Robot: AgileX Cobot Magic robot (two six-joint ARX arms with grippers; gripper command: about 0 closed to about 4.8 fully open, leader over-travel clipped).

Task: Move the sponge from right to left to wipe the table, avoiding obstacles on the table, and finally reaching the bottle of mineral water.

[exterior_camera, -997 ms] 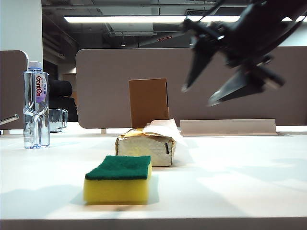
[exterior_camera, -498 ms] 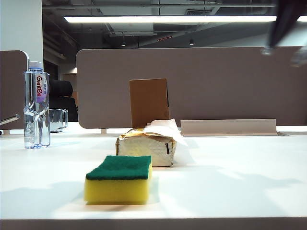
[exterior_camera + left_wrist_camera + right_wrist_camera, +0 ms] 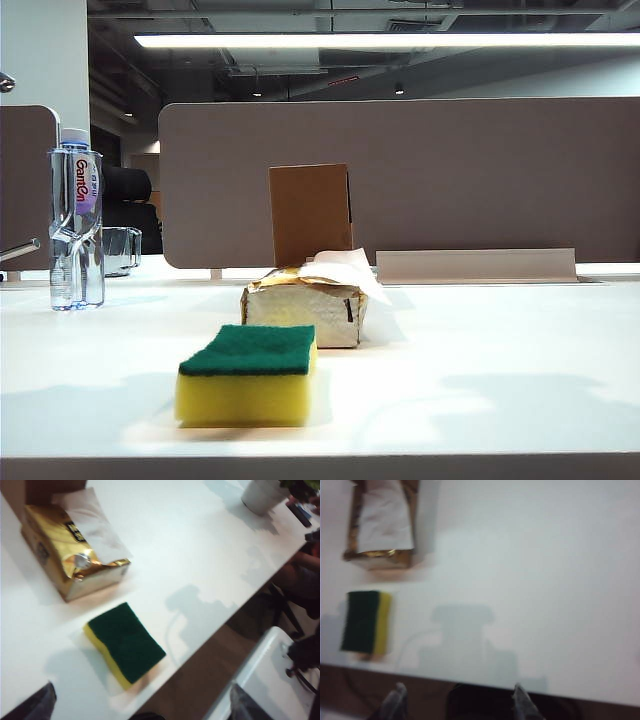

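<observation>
One "Ganten"-labelled bottle, hands aloft

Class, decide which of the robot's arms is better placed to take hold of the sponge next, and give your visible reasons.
Probably left. The left gripper is open above the sponge, which fills more of its view; from the right gripper, also open, the sponge lies well off to one side.

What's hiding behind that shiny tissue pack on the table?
Behind the tissue pack stands an upright brown cardboard box. Its lower part is covered by the pack.
</observation>
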